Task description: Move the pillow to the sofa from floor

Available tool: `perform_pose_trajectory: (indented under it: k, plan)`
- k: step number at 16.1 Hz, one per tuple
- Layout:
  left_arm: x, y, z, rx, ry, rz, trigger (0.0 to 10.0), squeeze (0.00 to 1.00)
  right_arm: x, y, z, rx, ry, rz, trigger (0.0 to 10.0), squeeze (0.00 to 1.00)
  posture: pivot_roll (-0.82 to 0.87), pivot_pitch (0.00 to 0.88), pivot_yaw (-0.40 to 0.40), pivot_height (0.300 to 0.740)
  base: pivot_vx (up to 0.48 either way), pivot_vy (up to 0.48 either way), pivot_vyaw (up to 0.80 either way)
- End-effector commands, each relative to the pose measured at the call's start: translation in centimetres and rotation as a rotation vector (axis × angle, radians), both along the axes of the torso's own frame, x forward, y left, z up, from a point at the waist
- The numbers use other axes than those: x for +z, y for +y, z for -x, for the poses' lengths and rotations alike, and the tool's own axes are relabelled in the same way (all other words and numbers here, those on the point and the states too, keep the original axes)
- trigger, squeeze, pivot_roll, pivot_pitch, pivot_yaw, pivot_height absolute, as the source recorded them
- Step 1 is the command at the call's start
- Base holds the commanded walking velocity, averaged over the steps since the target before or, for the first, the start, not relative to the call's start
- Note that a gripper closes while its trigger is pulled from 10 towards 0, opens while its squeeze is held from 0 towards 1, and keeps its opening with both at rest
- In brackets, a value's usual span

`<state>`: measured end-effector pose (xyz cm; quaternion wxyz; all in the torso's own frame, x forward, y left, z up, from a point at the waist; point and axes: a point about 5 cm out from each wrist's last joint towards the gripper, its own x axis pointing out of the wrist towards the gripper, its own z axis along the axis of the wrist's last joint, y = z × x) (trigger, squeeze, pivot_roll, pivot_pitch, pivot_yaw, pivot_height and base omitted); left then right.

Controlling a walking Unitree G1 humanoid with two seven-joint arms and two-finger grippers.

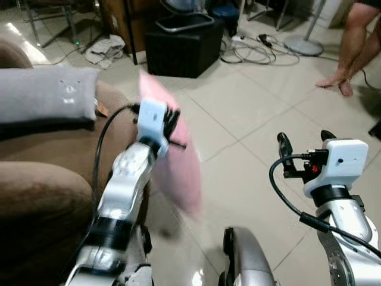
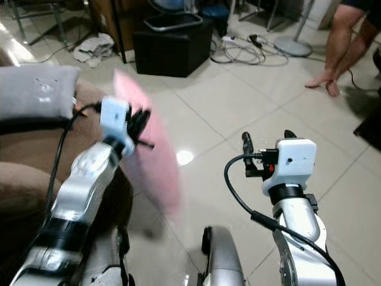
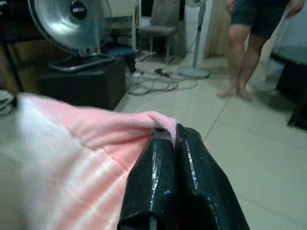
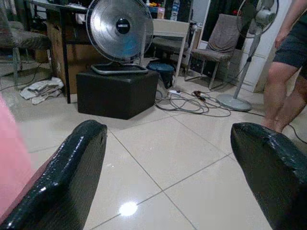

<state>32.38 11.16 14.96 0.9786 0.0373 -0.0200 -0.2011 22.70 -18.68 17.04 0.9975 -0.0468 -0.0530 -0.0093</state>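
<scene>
A pink pillow (image 1: pixel 178 161) hangs in the air beside the brown sofa (image 1: pixel 41 196), blurred with motion. My left gripper (image 1: pixel 171 122) is shut on the pillow's upper edge (image 3: pixel 120 129); in the left wrist view the two black fingers (image 3: pixel 163 182) press together over the pink fabric. A grey pillow (image 1: pixel 47 92) lies on the sofa's arm. My right gripper (image 1: pixel 303 142) is raised over the floor to the right, open and holding nothing, its fingers (image 4: pixel 62 177) far apart.
A black box (image 1: pixel 181 44) with a fan (image 4: pixel 120 36) on it stands ahead, cables (image 1: pixel 250 47) beside it. A person's bare legs (image 1: pixel 351 47) stand at the far right. A cloth (image 1: pixel 104 47) lies on the tiled floor (image 1: pixel 250 119).
</scene>
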Motion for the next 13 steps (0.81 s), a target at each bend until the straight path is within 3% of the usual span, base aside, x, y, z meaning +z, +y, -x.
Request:
perform_pose_trajectory:
  k: [1, 3, 8, 13]
  plan:
    - [1.7, -0.8, 0.6, -0.045, -0.106, -0.018, 10.0, 0.00, -0.3, -0.6, 0.1, -0.027, 0.018, -0.015, 10.0, 0.00, -0.08, 0.000, -0.062, 0.667, 0.000, 0.000, 0.00]
    - [0.7, -0.6, 1.0, -0.014, -0.092, -0.065, 10.0, 0.00, -0.9, -1.0, 0.1, -0.054, 0.042, -0.010, 10.0, 0.00, -0.09, 0.000, -0.050, 0.687, 0.000, 0.000, 0.00]
    - [1.4, -1.4, 0.5, -0.012, -0.126, -0.074, 10.0, 0.00, -0.8, -1.5, 0.3, -0.080, 0.046, -0.020, 10.0, 0.00, -0.10, 0.000, -0.036, 0.737, 0.000, 0.000, 0.00]
    - [1.8, -1.5, -0.4, 0.026, -0.137, -0.104, 10.0, 0.00, -1.9, -1.5, 0.3, -0.085, 0.116, -0.006, 10.0, 0.00, -0.10, 0.002, -0.043, 0.740, 0.000, 0.000, 0.00]
